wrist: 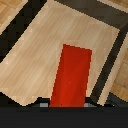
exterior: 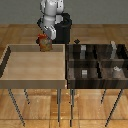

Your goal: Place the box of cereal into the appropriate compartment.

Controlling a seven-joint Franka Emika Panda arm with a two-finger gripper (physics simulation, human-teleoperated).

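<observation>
Since the jaws of the gripper [exterior: 44, 41] seem clamped on the box of cereal [exterior: 45, 45], this light, stiff carton should carry steadily by its flat sides.

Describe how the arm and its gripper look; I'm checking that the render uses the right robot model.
The arm is built of rounded white segments with darker grey joints, rising from a black base. The gripper looks white, too small and blurred for detail. In the wrist view only a dark band of its body runs along one edge. No cables or markings are discernible.
</observation>
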